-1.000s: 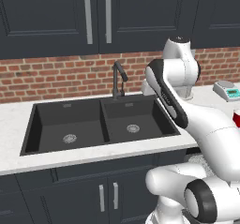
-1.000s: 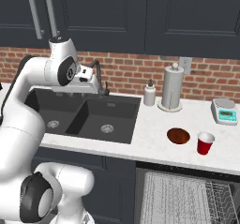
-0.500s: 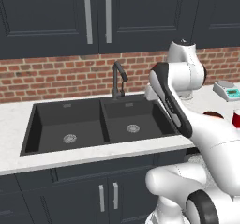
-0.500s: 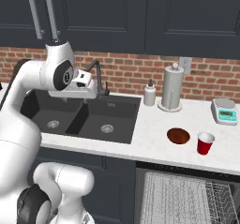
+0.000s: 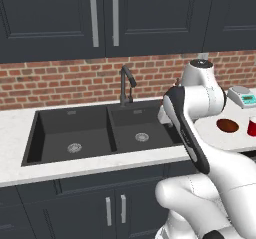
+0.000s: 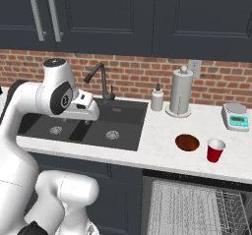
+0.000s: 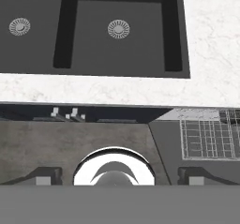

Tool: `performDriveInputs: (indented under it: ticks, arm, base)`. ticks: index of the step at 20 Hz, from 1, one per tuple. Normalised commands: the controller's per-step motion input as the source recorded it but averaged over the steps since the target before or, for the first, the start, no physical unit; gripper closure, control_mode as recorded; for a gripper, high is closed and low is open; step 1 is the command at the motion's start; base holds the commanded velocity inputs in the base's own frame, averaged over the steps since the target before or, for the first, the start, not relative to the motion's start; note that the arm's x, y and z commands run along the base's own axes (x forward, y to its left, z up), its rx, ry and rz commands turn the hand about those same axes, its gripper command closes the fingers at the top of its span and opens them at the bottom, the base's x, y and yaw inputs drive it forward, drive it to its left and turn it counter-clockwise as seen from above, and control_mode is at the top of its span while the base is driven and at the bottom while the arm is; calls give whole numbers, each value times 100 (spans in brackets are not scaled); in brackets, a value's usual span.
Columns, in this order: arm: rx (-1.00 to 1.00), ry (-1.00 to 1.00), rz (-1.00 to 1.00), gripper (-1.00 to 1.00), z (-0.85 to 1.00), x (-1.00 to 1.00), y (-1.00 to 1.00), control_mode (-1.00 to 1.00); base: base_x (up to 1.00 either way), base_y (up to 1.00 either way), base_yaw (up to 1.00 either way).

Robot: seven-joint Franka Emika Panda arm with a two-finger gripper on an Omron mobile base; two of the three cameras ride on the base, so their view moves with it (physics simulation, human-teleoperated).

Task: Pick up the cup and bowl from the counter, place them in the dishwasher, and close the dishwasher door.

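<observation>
Near the front edge of the counter, right of the black sink, we see the bowl with the cup just beside it. Below them the dishwasher shows its wire rack. Our gripper hangs in front of the counter, fingers spread wide and empty.

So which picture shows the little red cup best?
The right base view: the small red cup with the white inside stands whole on the white stone counter, beside the dark red-brown bowl. The left base view catches just a slice of it at the right edge.
</observation>
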Motion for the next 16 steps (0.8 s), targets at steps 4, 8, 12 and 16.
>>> performDriveInputs:
  ticks: [4,8,12,16]
  arm:
    - [0,-5,-1,-100,-13,-12,0,-100]
    - [2,-7,-3,-100,-6,0,-6,-100]
    - [3,-3,0,-100,-8,0,-8,-100]
    - [0,0,-3,-100,-1,5,0,100]
  base:
    - [0,0,0]
    - [0,0,0]
    - [0,0,0]
    - [0,0,-1]
